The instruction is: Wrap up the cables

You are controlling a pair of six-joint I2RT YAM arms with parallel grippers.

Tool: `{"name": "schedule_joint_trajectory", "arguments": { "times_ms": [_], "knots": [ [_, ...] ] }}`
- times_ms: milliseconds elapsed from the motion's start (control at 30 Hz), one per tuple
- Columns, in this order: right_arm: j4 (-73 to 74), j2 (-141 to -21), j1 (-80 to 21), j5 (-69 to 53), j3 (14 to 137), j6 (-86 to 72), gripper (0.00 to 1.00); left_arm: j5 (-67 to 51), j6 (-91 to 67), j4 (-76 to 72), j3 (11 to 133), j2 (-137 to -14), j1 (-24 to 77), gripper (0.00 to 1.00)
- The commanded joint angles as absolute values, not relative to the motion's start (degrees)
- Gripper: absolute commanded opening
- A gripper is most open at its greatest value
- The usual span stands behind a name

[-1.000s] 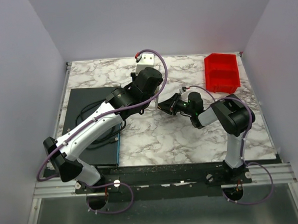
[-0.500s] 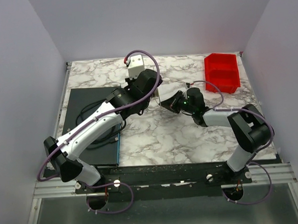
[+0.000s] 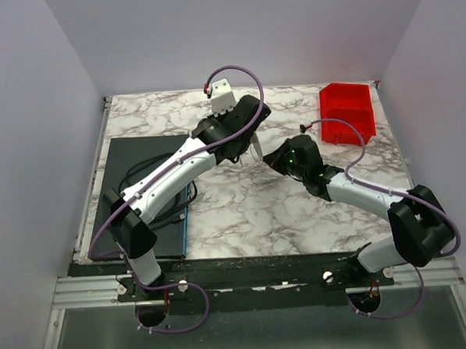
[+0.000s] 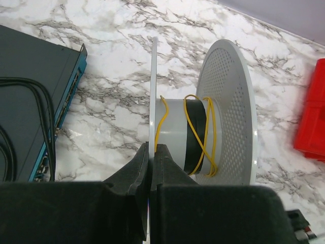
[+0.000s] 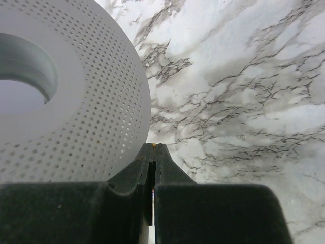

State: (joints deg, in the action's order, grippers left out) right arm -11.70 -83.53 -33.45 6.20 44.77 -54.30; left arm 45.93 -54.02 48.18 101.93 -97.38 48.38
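Note:
In the left wrist view a white spool [image 4: 228, 112] stands on edge, with two round flanges and a grey core with a black band. The thin yellow cable [image 4: 205, 129] lies in a few loose turns round the core. My left gripper [image 4: 151, 151] is shut on the rim of the thin left flange [image 4: 153, 91]. In the right wrist view my right gripper [image 5: 154, 148] is shut beside the perforated flange [image 5: 86, 117], with a tiny yellow bit of cable [image 5: 154, 145] pinched at its tips. From above, both grippers, left [image 3: 253, 146] and right [image 3: 274, 158], meet at the spool [image 3: 257, 151] mid-table.
A red bin [image 3: 345, 112] stands at the back right and also shows in the left wrist view [image 4: 312, 122]. A black box [image 3: 138, 160] with black cords [image 3: 150, 167] on it lies at the left, seen too in the left wrist view [image 4: 35, 76]. The table is marble-patterned.
The left arm has come down a little with the spool. The right arm's elbow has swung out to the right, while its gripper has stayed at the spool.

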Motion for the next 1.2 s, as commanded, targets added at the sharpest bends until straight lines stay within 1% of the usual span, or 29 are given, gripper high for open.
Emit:
{"name": "schedule_joint_trajectory", "arguments": {
  "times_ms": [0, 167, 400, 567, 833, 1033, 1167],
  "knots": [
    [-9.0, -79.3, -34.0, 11.5, 43.8, -52.3, 0.01, 50.5, -51.1, 48.0, 106.0, -99.7, 47.8, 0.00],
    [-7.3, -77.8, -34.0, 10.3, 47.1, -51.2, 0.01, 51.2, -40.3, 47.8, 109.3, -103.8, 48.5, 0.00],
    [-4.0, -78.9, -34.0, 9.9, 53.5, -49.7, 0.01, 54.6, -23.4, 42.6, 107.7, -106.9, 52.1, 0.00],
    [-3.6, -79.3, -34.0, 8.7, 54.9, -50.5, 0.01, 55.6, -17.0, 40.1, 105.4, -107.5, 53.4, 0.00],
    [-4.7, -77.2, -34.0, 4.5, 53.4, -53.3, 0.01, 53.1, -20.9, 45.3, 107.7, -109.1, 51.6, 0.00],
    [-6.0, -74.9, -34.0, 0.9, 50.3, -56.2, 0.01, 51.6, -20.8, 47.7, 111.9, -111.0, 50.1, 0.00],
    [-6.2, -74.4, -34.1, 1.1, 50.1, -56.7, 0.01, 50.7, -18.4, 46.3, 111.4, -111.3, 50.3, 0.00]
  ]
}}
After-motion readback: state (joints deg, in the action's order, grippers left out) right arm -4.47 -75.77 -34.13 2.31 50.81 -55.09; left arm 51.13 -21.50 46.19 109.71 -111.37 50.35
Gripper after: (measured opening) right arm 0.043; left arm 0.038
